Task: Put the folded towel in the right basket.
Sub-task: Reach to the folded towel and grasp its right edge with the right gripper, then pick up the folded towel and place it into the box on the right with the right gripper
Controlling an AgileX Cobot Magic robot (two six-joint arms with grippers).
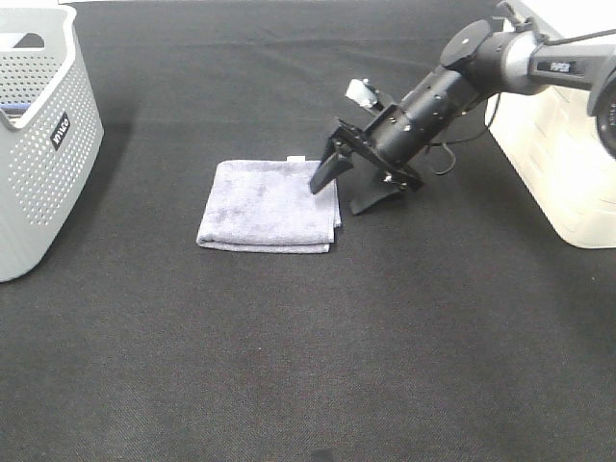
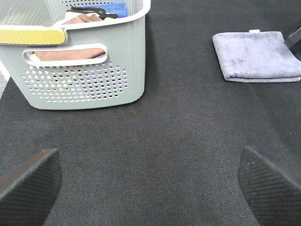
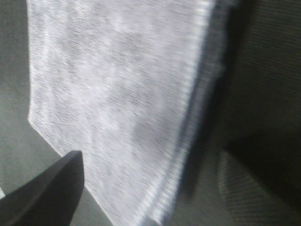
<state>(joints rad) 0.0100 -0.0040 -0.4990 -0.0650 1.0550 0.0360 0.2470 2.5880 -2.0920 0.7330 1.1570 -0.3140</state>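
Exterior high: right jaws apart astride layered terry folded towel; left jaws apart.

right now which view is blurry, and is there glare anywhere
Right wrist view: the folded towel is smeared with blur, and there is dark shadow along its edge. Exterior high view: sharp, but the right basket looks washed out. Left wrist view: crisp and evenly lit.

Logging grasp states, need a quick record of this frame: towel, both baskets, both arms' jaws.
folded towel: flat on the black mat, not lifted
right gripper: jaws open, straddling the towel's right edge
left gripper: jaws open over bare mat, away from towel
right basket: cream, at far right
grey basket: far left, holds a brown cloth
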